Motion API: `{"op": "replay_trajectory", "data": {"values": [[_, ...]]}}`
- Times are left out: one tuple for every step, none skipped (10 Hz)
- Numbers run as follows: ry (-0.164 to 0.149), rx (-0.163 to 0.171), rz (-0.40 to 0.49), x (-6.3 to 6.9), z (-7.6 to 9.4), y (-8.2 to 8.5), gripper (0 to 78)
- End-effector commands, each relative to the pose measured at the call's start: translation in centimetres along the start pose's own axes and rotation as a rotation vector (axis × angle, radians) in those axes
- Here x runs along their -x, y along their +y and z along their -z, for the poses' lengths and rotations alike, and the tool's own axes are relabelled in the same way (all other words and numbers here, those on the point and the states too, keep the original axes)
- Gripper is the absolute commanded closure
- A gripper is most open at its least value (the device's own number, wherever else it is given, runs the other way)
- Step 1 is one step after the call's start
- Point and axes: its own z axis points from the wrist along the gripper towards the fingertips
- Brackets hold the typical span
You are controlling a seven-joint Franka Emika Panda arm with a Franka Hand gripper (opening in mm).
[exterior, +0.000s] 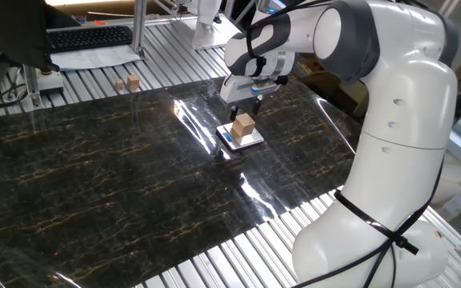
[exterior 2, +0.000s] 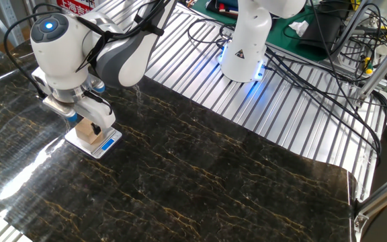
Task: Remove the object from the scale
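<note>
Hanging directly over the scale [exterior: 241, 138], the gripper [exterior: 245, 102] has its fingers spread wider than the wooden cube [exterior: 244, 124] and holds nothing. I judge it stands so to come down on both sides of the cube. On the dark marble table [exterior: 94, 176] the scale lies flat. The cube sits on its plate, just below and between the fingertips; contact I cannot tell.

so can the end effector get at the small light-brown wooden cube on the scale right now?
Probably yes. The end effector hangs right above the small light-brown wooden cube on the flat silvery-white square scale, fingers apart on either side, with nothing between them.
</note>
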Motion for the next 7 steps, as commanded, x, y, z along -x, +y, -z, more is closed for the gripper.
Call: {"op": "replay_trajectory", "data": {"values": [[-0.023, 0.009, -0.025, 0.08, 0.21, -0.12, 0.2], [-0.023, 0.009, -0.025, 0.08, 0.21, -0.12, 0.2], [-0.023, 0.009, -0.025, 0.08, 0.21, -0.12, 0.2], [-0.019, 0.009, -0.015, 0.11, -0.15, -0.1, 0.2], [-0.02, 0.01, -0.015, 0.14, -0.41, -0.09, 0.2], [-0.02, 0.01, -0.016, 0.14, -0.52, -0.09, 0.2], [-0.02, 0.01, -0.016, 0.16, -0.71, -0.09, 0.2]]}}
